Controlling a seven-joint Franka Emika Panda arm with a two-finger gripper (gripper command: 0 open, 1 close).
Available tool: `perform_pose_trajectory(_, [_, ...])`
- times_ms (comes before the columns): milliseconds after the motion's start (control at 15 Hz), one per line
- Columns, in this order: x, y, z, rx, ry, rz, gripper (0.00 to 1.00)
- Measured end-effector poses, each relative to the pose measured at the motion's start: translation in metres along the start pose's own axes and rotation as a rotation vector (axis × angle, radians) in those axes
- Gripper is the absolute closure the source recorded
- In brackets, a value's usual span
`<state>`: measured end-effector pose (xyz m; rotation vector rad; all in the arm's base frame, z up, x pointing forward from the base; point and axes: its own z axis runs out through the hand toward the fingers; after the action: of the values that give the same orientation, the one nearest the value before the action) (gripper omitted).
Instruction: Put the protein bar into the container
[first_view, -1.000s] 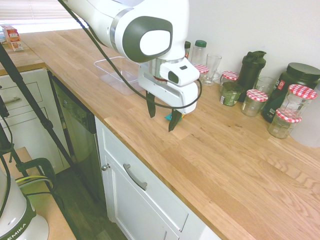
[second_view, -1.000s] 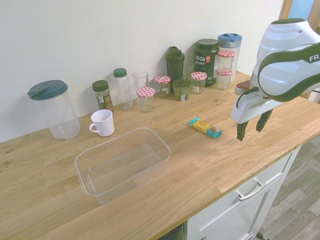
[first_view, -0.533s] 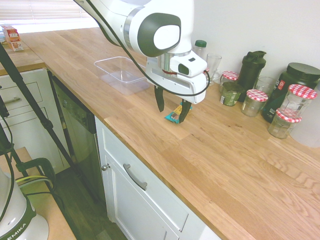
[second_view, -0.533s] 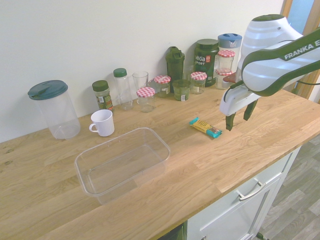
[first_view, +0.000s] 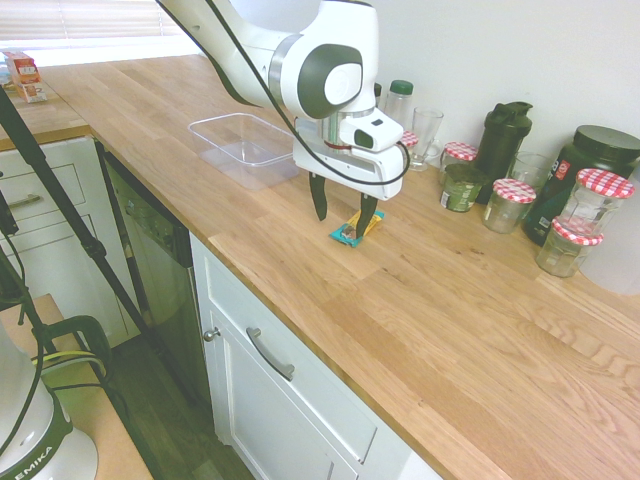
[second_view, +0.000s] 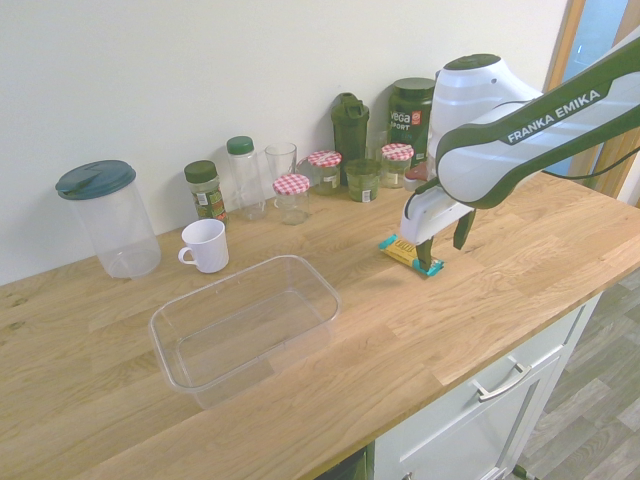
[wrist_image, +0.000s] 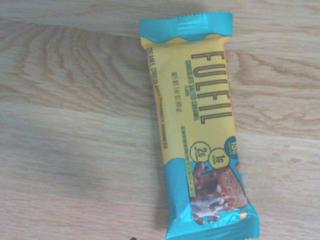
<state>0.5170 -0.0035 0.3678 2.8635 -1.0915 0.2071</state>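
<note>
One protein bar (wrist_image: 195, 115), in a yellow wrapper with teal ends, lies flat on the wooden table (second_view: 500, 350), unheld, below the tool (first_view: 342, 214) of the single arm, whose two fingers stand spread apart above it. In the wrist view its long axis runs lengthwise down the picture, slightly slanted; the second exterior view sets the tool over the bar's end farther from the clear container (second_view: 245, 325). The coming move probably turns on this offset: centring the fingers astride the bar's narrow width before lowering and closing
</note>
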Motion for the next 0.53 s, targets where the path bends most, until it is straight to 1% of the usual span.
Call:
perform_pose_trajectory(333, [0.009,-0.02,0.019,-0.016,0.002,-0.019,0.0])
perform_pose_trajectory(533, [0.01,-0.033,0.023,-0.015,0.006,-0.024,0.0])
